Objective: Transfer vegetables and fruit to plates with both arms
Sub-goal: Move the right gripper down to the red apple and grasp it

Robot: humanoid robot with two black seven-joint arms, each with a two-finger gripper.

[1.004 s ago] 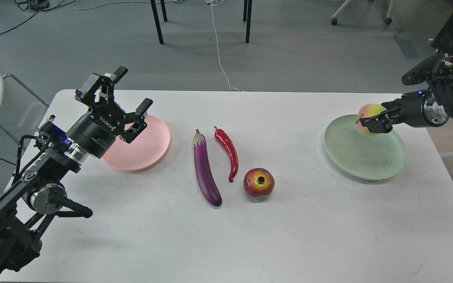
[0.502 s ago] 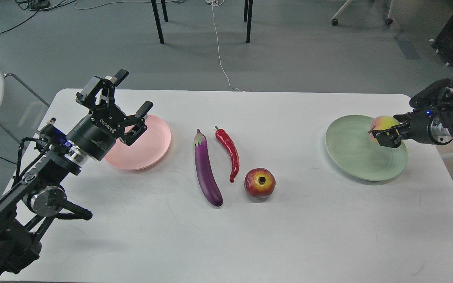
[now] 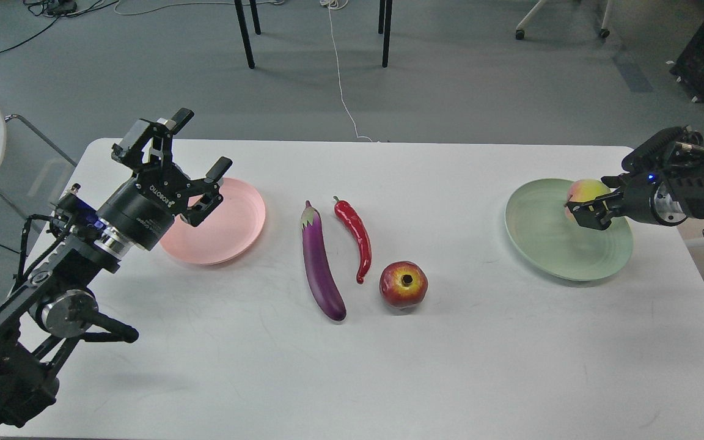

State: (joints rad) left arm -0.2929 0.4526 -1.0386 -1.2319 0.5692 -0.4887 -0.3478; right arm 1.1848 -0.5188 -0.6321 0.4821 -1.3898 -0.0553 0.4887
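Peach (image 3: 585, 190) lower part hidden by right gripper (image 3: 585, 214); pink plate (image 3: 230, 229) left rim behind left gripper (image 3: 188, 160).

lab: floor cables (image 3: 340, 73), white table (image 3: 388, 366)

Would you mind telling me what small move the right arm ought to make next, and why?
Probably open the right tool and let go of the peach. Its fingers are closed on the fruit, which is already over the far right part of the green plate, apparently low near its surface. The eggplant, chili and pomegranate lie waiting on the table.
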